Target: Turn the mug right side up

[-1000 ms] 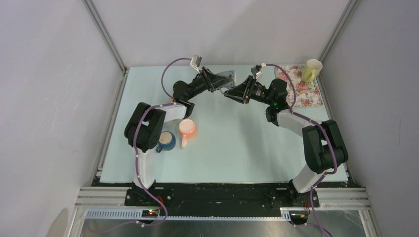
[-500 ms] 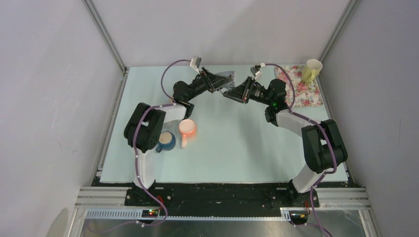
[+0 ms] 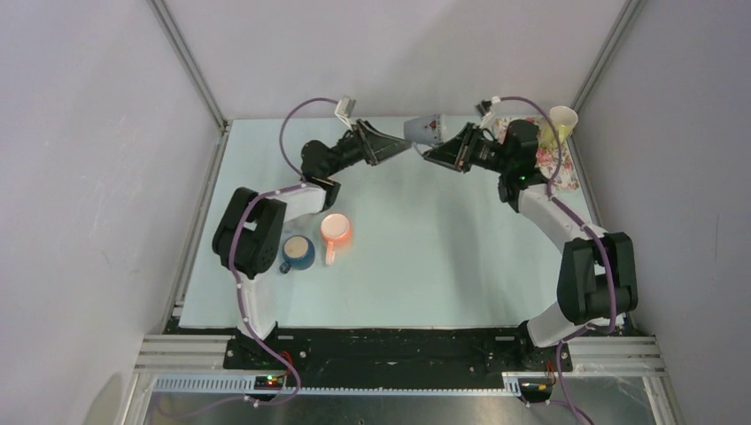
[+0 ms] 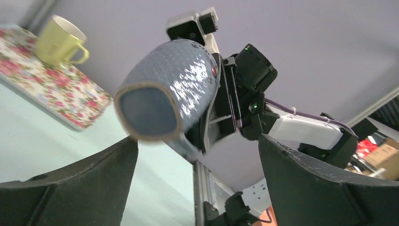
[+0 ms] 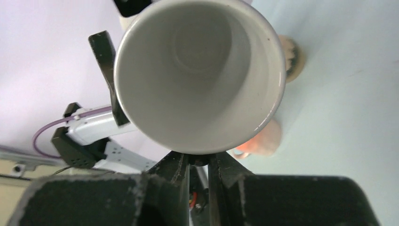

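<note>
Far centre, aloft: taken up by grey mug (image 3: 426, 130), pinched by the handle in right gripper (image 5: 199, 162); left gripper (image 3: 403, 149) spread wide just beside it.
Near left: blocked by orange mug (image 3: 336, 229) and blue mug (image 3: 298, 253), side by side next to the left arm.
Far right corner: filled by floral tray (image 3: 560, 173) carrying yellow mug (image 3: 559, 125).
Centre and near right of desk (image 3: 425, 257): bare, open for passage.

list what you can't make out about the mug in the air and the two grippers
- Right wrist: the grey mug's handle in the right gripper, hidden under the mug's wall.
- Left wrist: the mug's handle, behind its body.
- Top external: any gap between the open left gripper and the mug, too small.
- Top external: the blue mug, its left side under the left arm.
</note>
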Controlling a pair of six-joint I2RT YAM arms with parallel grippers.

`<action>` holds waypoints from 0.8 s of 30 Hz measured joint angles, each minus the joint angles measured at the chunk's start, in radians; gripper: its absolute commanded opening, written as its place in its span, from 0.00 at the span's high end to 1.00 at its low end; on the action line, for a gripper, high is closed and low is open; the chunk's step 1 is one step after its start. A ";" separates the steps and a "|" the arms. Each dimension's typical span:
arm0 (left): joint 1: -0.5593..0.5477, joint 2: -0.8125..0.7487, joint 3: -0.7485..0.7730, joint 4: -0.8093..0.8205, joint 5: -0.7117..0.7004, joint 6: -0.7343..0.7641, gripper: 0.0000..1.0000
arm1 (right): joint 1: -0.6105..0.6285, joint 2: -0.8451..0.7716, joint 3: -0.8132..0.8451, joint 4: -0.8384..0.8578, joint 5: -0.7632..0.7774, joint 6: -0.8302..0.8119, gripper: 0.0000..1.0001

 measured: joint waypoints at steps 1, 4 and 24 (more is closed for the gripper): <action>0.014 -0.013 -0.005 -0.013 -0.001 0.012 0.00 | -0.020 -0.009 0.019 -0.048 -0.003 -0.045 1.00; 0.085 -0.084 -0.024 -0.095 0.000 0.084 0.00 | -0.095 -0.031 0.080 -0.215 0.014 -0.181 1.00; 0.486 -0.630 -0.205 -1.225 -0.154 1.013 0.00 | -0.383 0.138 0.393 -0.916 0.752 -0.993 1.00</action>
